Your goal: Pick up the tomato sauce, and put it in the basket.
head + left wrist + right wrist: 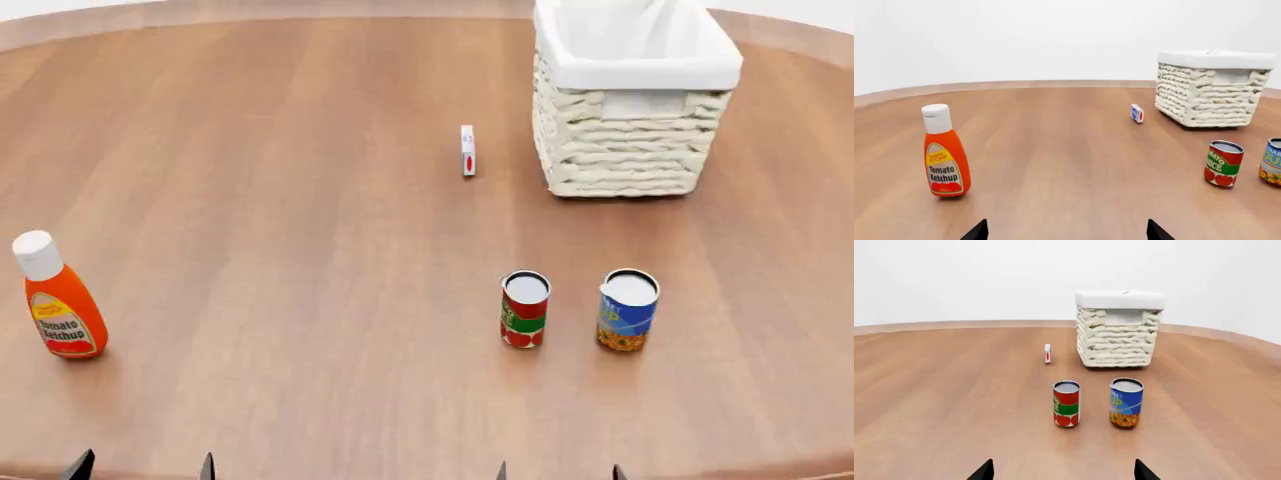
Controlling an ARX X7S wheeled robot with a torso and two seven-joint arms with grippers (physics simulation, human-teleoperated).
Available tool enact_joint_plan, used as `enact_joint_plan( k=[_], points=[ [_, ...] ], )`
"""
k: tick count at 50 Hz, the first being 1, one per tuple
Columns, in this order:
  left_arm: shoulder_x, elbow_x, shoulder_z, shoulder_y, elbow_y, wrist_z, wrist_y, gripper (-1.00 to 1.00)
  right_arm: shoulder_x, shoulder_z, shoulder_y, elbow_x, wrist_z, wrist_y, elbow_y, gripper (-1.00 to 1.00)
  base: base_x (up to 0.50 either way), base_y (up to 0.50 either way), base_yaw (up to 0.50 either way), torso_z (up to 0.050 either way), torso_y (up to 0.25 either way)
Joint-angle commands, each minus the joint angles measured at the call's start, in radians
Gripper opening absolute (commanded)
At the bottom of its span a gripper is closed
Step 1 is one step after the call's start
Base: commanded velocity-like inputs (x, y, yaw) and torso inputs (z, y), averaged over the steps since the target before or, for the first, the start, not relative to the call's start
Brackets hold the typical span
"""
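Nothing is grasped yet; the reach has not begun. The small cylindrical red-and-green-labelled tomato sauce can (525,309) stands upright on the round brown wooden desk (267,200), on the near side of the cream woven wicker basket (630,150) and well apart from it, just beside a blue-and-yellow can (627,309). The right pincer (1062,471) is spread wide and empty, facing the tomato sauce; the left pincer (1066,232) is likewise spread. Next, I judge, the right pincer must advance and straddle the tomato sauce without nudging its neighbour.

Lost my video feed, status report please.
Both grippers open, empty, at near table edge. Tomato sauce upright, untouched, beside blue-and-yellow can. Basket beyond, path clear.
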State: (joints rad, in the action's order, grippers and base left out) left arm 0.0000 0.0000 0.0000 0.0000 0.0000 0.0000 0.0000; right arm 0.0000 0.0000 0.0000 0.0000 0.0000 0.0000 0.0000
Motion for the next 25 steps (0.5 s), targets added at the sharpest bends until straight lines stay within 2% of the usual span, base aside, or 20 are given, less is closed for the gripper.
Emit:
enact_joint_plan(
  k=[1,8,14,18,25],
  points=[
    [-0.021,-0.021,0.024,-0.003,-0.004,-0.024,0.0,1.0,0.009,-0.013,0.0,0.009,0.013,0.0,0.0,1.0,0.0,0.0,0.0,0.0,0.0],
    [-0.057,-0.062,0.041,0.055,0.186,-0.022,-0.04,1.0,0.037,-0.054,0.0,0.003,0.042,0.001,-0.054,1.0,0.0,0.0,0.0,0.0,0.0],
    [-0.078,-0.11,0.028,0.076,0.302,-0.025,-0.088,1.0,0.052,-0.071,-0.026,-0.012,0.075,0.099,-0.232,1.0,0.0,0.0,0.0,0.0,0.0],
    [-0.092,-0.11,0.031,0.119,0.467,-0.044,-0.125,1.0,0.069,-0.076,-0.064,-0.013,0.082,0.188,-0.419,1.0,0.0,0.0,0.0,0.0,0.0],
    [-0.118,-0.123,0.03,0.177,0.679,-0.06,-0.155,1.0,0.093,-0.064,-0.112,0.005,0.09,0.227,-0.553,1.0,0.0,0.0,0.0,0.0,0.0]
  ],
)
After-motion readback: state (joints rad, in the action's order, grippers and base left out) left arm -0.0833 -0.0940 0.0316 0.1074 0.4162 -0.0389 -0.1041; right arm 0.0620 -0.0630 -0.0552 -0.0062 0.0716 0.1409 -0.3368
